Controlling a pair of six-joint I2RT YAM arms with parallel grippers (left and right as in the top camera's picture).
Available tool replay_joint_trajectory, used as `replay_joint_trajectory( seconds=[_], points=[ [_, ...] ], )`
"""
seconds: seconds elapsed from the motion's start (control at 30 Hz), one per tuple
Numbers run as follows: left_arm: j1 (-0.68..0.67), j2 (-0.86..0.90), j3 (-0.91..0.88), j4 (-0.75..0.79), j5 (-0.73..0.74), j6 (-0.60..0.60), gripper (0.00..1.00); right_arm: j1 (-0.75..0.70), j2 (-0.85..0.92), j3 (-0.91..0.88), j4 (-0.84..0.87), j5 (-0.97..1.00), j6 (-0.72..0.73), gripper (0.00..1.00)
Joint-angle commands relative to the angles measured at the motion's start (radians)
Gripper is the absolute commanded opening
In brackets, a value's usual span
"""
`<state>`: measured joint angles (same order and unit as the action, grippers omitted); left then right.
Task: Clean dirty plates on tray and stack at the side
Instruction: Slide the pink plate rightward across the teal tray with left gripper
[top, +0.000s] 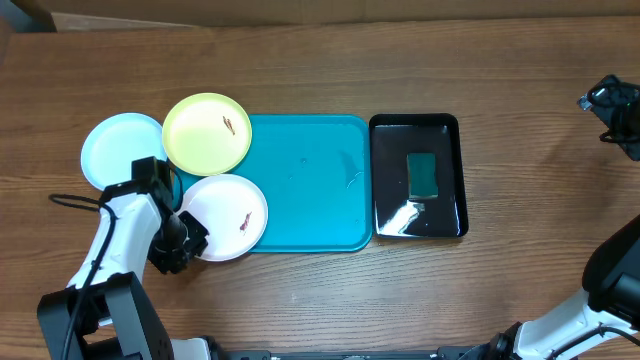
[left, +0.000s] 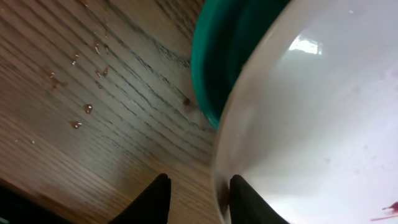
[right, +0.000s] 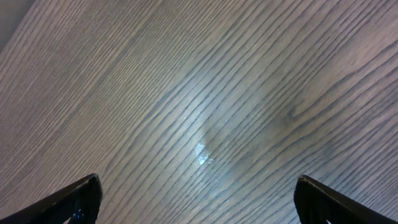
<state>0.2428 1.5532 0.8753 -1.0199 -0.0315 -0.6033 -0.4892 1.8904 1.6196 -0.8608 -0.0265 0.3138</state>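
Claws: I see left claw (left: 199, 180) part-open astride round white plate's (left: 323, 124) rim; right claw (right: 198, 180) released wide.

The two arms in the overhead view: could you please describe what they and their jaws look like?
Both the left arm and the right arm have white tubular links joined by chunky black joints. A thin black cable loops beside the left one. Their jaws are matte black, and the wrist views show tapered tips with no markings I can make out.
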Motion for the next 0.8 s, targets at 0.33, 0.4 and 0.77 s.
replay_joint_trajectory(
  seconds=[0.33, 0.4, 0.77],
  points=[
    [-0.001, -0.016, -0.008, -0.001, 0.031, 0.006, 0.04, -0.002, 0.002, 0.01, 0.003, -0.001, 0.001, 1.0],
    [-0.001, -0.016, -0.008, -0.006, 0.038, 0.006, 0.04, -0.002, 0.002, 0.01, 0.003, -0.001, 0.001, 1.0],
    [-0.002, -0.016, 0.014, 0.018, 0.302, 0.223, 0.04, -0.002, 0.002, 0.01, 0.003, -0.001, 0.001, 1.0]
  ],
)
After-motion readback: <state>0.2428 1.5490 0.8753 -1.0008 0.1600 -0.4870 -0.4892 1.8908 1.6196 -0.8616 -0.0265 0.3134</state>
